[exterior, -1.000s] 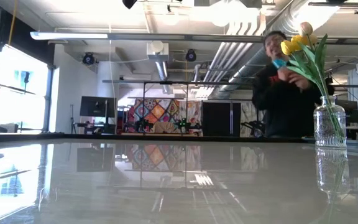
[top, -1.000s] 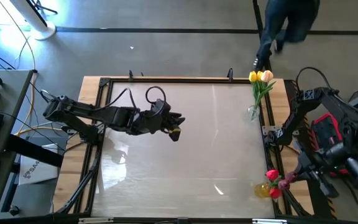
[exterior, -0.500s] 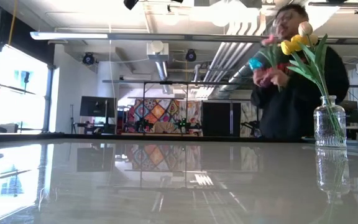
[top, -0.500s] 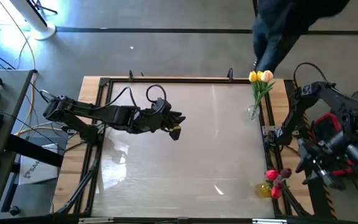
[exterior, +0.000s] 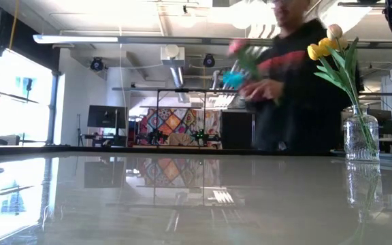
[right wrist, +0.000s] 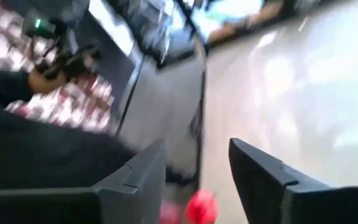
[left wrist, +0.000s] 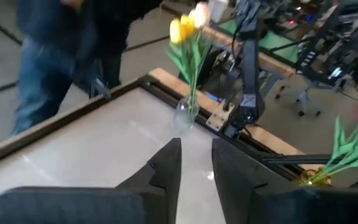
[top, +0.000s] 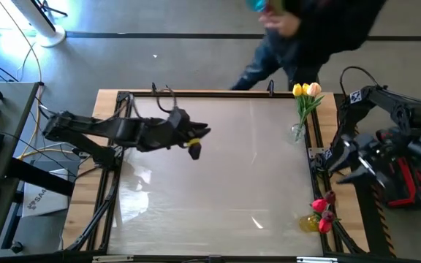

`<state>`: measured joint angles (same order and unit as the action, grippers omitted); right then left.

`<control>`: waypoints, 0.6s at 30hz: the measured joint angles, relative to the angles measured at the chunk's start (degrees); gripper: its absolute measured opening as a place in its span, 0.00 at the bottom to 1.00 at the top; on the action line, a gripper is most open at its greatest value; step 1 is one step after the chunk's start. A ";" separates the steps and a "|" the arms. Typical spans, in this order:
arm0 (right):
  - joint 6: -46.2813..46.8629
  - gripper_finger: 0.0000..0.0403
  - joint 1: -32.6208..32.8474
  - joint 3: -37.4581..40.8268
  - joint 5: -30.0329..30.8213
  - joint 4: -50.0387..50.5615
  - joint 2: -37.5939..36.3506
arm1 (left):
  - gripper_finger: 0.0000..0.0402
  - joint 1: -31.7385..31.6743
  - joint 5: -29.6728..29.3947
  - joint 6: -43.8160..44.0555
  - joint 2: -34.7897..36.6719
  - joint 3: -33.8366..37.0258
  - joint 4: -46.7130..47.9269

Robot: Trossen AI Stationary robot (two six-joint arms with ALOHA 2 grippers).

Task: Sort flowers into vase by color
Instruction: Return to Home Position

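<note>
Since the pale glossy table [top: 218,183] with its wooden frame fills most of the high view, everything else is placed by its edges. A person in dark clothes [top: 320,29] stands just beyond the table's far edge, blurred, with something teal at the hand (too smeared to name). The dark left arm [top: 101,130] reaches in from the table's left side. The left gripper [top: 198,137] hangs above the table's far half, left of its middle, its fingers a narrow gap apart with nothing between them. The dark right arm [top: 386,139] is folded up off the table's right edge, and the right gripper [right wrist: 197,158] has its fingers partly open around nothing. A clear glass vase [top: 297,133] stands upright at the table's far right corner, holding the yellow and peach tulips [top: 307,90] on green stems. A small yellow vase [top: 308,223] at the table's near right edge holds the red and dark red tulips [top: 321,210].
</note>
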<state>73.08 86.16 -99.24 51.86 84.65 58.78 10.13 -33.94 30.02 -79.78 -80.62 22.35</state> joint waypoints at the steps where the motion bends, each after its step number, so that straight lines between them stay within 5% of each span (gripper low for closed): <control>1: -1.45 0.39 -0.67 0.00 2.58 0.05 0.00 | 0.18 -0.05 0.06 -1.09 0.78 0.00 -0.02; 9: -13.26 0.03 -11.64 0.00 17.75 0.83 0.85 | 0.01 -3.66 6.69 -10.99 4.56 0.00 0.17; 18: -18.85 0.01 -28.94 0.00 15.49 -5.24 3.99 | 0.00 -10.06 15.14 -22.47 11.18 1.00 3.94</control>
<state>54.23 57.22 -99.24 67.35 79.42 62.78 0.07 -18.80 7.55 -68.60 -79.62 26.29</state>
